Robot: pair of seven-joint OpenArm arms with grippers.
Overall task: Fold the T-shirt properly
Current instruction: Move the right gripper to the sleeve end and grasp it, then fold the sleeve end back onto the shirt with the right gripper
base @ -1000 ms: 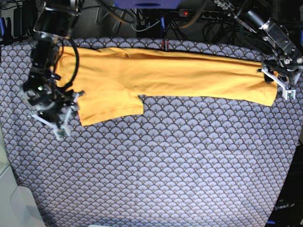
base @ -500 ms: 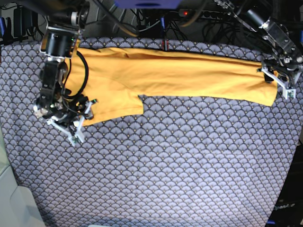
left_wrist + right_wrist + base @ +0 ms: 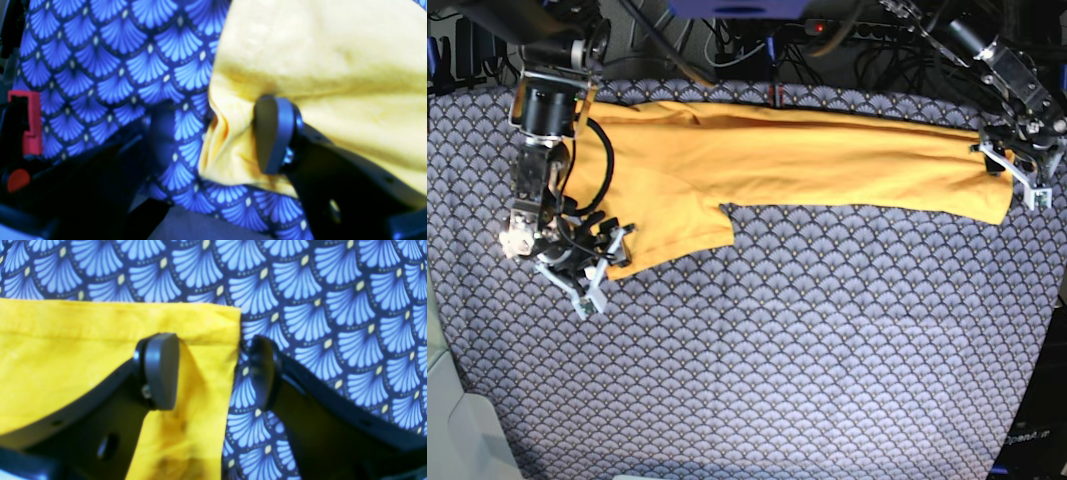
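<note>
Lengthwise, the yellow-orange T-shirt [image 3: 807,160] lies folded, sleeve out.

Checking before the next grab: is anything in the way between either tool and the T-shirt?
Nothing visible. The right tool straddles a corner of the T-shirt, open; the left tool straddles its other end.
</note>
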